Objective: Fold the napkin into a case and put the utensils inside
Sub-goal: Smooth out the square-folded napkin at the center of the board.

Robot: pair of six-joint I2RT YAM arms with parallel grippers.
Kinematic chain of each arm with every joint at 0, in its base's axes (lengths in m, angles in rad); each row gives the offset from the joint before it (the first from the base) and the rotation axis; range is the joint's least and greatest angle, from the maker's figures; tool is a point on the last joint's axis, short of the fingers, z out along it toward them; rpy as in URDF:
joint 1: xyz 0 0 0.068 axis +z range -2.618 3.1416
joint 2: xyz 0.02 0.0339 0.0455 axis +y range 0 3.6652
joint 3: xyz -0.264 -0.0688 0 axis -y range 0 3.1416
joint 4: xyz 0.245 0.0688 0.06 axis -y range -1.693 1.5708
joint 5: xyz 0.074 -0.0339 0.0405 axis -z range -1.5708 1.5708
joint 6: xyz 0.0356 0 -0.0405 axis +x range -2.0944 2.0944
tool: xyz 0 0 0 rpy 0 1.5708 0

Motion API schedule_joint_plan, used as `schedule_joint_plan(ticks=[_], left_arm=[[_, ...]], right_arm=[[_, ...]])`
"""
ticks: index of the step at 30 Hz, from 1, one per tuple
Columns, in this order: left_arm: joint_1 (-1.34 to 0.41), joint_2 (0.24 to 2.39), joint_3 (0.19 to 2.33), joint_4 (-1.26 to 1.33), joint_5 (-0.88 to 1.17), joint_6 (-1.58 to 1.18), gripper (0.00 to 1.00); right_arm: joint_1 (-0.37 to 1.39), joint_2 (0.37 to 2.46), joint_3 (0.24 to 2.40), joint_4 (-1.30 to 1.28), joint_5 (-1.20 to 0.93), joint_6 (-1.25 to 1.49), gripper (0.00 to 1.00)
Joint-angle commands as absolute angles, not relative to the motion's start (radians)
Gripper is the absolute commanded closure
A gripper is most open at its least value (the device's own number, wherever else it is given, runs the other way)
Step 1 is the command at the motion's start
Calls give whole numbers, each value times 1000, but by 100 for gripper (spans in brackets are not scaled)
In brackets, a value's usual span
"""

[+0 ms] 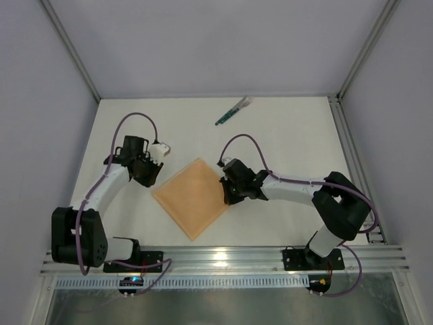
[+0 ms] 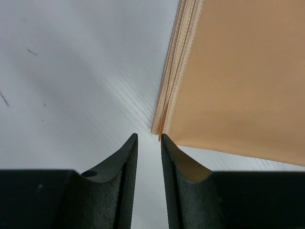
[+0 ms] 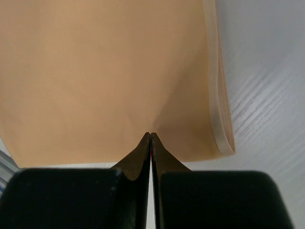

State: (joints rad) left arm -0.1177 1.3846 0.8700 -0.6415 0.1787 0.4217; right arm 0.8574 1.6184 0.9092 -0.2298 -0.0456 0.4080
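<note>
Two grippers, top view: the left gripper (image 1: 153, 177) sits at the upper-left edge of the napkin (image 1: 191, 198); the right gripper (image 1: 224, 189) sits at its right edge.
Napkin, top view: folded to a square, turned like a diamond, flat on the table (image 1: 291, 149).
Utensils, top view: the utensils (image 1: 233, 110) lie near the far edge, well apart from the cloth.
Room, top view: I see bare table beyond the cloth and to its right.
Left wrist, grip: fingers a narrow gap apart, nothing between them.
Left wrist, edges: a corner of stacked cloth layers lies just ahead of my fingertips; bare table to the left.
Right wrist, grip: fingers pressed together with no gap, tips at the cloth, where a faint crease rises. I cannot tell whether a layer is caught.
Right wrist, edges: the layered edge runs down the right; bare table beyond it.
</note>
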Motion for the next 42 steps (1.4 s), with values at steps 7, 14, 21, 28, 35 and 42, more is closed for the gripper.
schedule_joint_plan(ticks=[7,14,21,28,35,42], left_arm=[[-218,1299,818,-674,178,457,72],[-282,1488,721,-574,11,482,76],[-282,1473,703,-549,-9,500,76],[-282,1434,709,-569,57,499,76],[-282,1443,721,-571,77,495,77],[-282,1489,744,-571,80,489,77]], right_arm=[[848,1629,836,-115,-95,480,96],[848,1618,818,-115,-78,495,96],[912,1565,857,-126,-13,428,96],[1097,1541,838,276,-97,356,96],[1193,1798,989,428,-80,262,96],[1223,1910,960,545,-9,190,96]])
